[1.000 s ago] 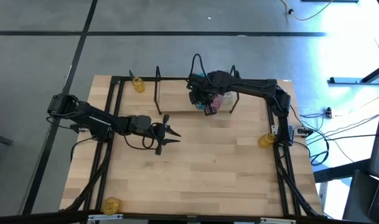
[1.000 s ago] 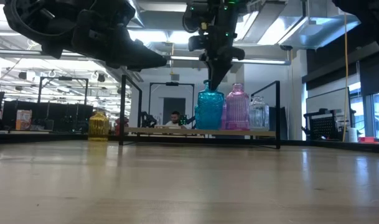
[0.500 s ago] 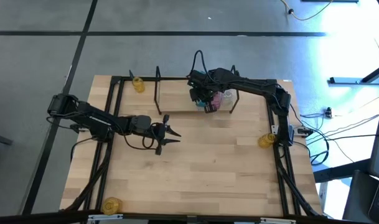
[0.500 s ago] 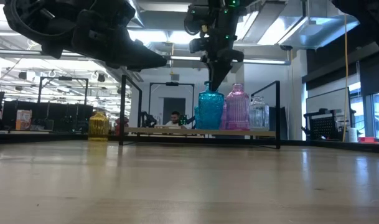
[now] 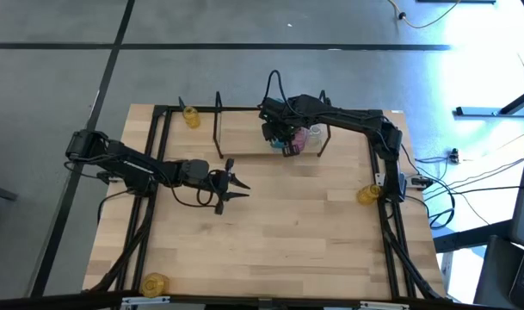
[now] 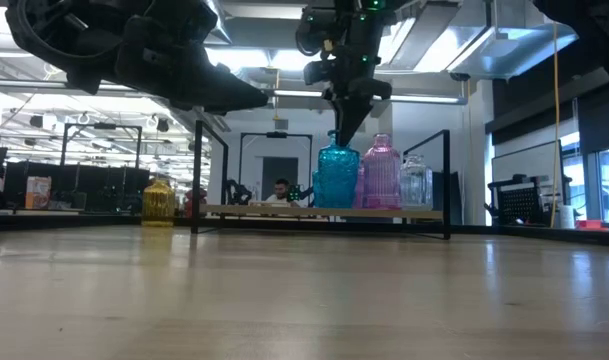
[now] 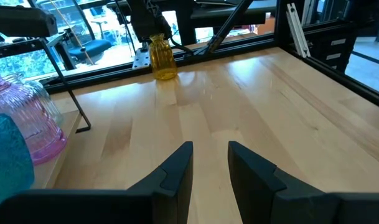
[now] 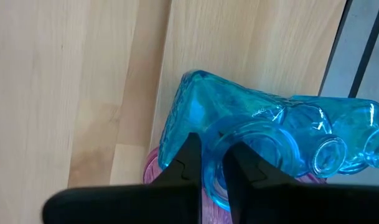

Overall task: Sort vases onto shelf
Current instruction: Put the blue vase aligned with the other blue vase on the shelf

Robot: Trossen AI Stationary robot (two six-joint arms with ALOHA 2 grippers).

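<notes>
- So, high view: right gripper (image 5: 288, 143) hangs over the shelf (image 5: 244, 131) near the bench's far edge, at the shelf's right end, on top of a cluster of vases. The teal, pink and clear vases peek out from under it. Left gripper (image 5: 236, 189) sits over the middle-left of the bench, fingers spread, nothing in them. Loose yellow vases: one at the far-left corner (image 5: 191, 116), one at the right edge (image 5: 367, 195), one at the near-left corner (image 5: 155, 283).
- Low view: three vases stand in a row on the shelf (image 6: 284, 211), teal vase (image 6: 336, 177), pink (image 6: 381, 174) and clear vase (image 6: 415, 182), all upright and close together. The right gripper (image 6: 344, 137) comes straight down onto the teal one's neck. Yellow vase (image 6: 158, 201) is off to the shelf's left.
- Left wrist view: fingers (image 7: 173, 177) parted over bare bench (image 7: 251, 106), pink (image 7: 33, 115) and teal (image 7: 9, 162) vases just beside each other, a yellow vase (image 7: 162, 57) by the rail.
- Right wrist view: the two fingers (image 8: 190, 163) are pinching the rim of the teal vase (image 8: 239, 134).
</notes>
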